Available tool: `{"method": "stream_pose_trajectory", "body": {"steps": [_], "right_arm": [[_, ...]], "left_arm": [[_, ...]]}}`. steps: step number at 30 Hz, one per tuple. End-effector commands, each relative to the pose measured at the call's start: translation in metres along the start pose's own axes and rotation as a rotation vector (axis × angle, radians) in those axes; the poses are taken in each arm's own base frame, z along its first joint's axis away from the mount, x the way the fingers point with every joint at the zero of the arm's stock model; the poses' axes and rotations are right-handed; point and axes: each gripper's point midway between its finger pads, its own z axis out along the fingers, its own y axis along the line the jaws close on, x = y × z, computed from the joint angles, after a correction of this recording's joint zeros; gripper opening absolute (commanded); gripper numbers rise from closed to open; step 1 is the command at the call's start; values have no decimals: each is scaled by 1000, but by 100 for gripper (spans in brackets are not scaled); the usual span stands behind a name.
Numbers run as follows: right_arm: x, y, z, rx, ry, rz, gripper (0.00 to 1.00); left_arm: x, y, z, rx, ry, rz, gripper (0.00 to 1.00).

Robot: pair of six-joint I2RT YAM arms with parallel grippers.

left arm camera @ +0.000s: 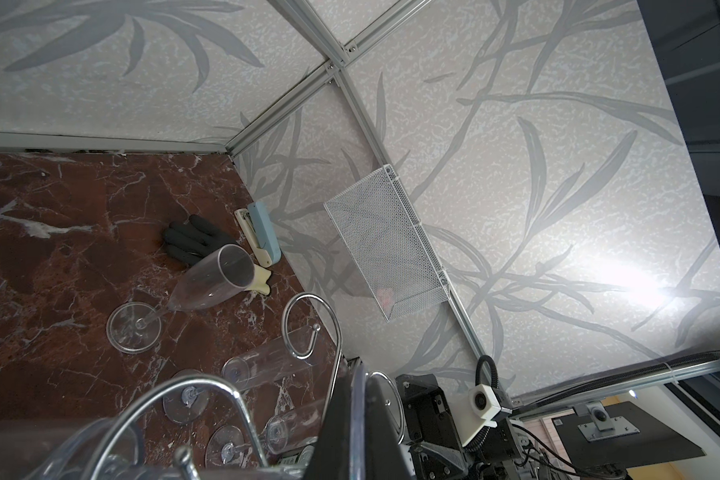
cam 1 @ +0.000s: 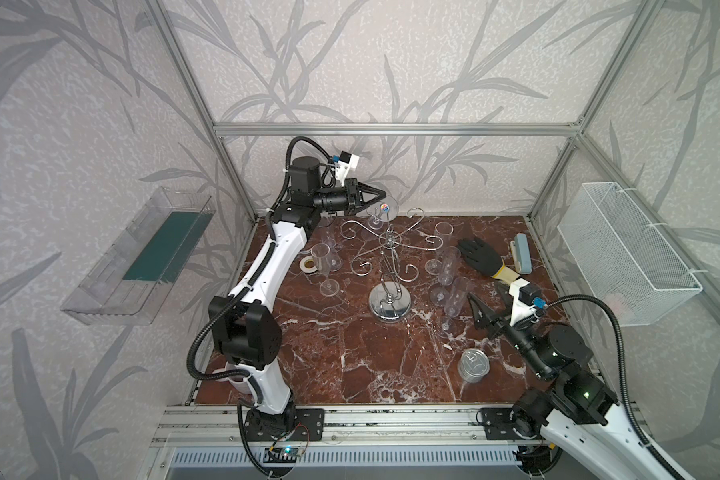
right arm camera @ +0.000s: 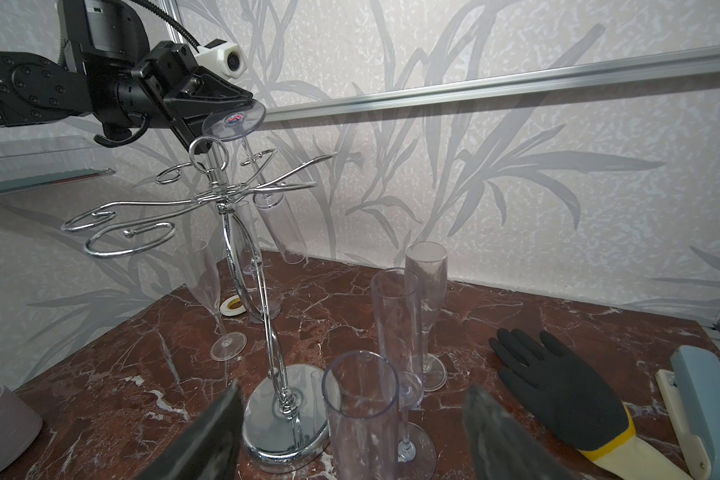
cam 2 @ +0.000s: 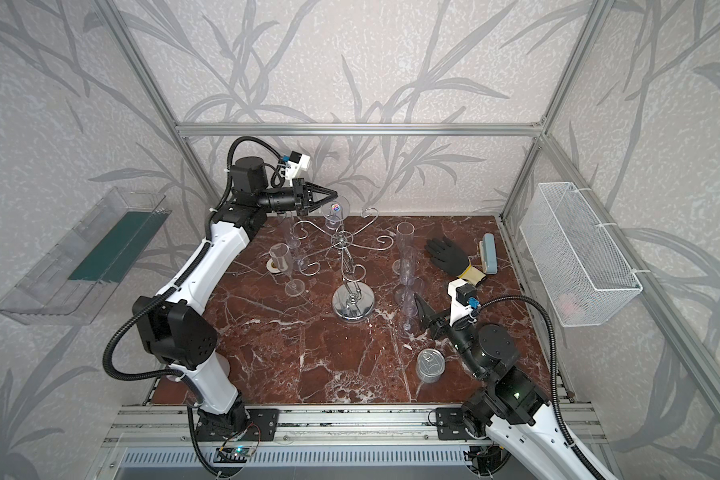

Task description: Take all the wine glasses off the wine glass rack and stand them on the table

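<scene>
Clear wine glass [right arm camera: 233,120], inverted, has its foot clamped in the shut left jaws above a rear arm of the wine glass rack [cam 1: 389,241]. Risk: a sideways pull could snag the stem and tip the rack. Right jaws: wide, empty. The right wrist view shows the foot raised above the arms.

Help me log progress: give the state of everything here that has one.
wine glass rack, upright
wine glass, upside down, foot above the rack's arms
left claw, shut on the glass's foot
right claw, open, empty
tin can, upright, lid on
table flutes, upright
</scene>
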Motion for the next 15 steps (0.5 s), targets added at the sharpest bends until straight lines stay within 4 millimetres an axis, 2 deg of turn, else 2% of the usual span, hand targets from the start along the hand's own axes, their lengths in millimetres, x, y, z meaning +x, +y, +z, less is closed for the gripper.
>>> {"method": "stream_pose_trajectory", "body": {"steps": [1, 15], "right_arm": [[-3, -4, -2, 16, -22, 12, 81], [-3, -6, -6, 23, -25, 13, 82]], "left_arm": [[7, -23, -7, 37, 19, 55, 0], [6, -25, -18, 52, -10, 46, 0]]}}
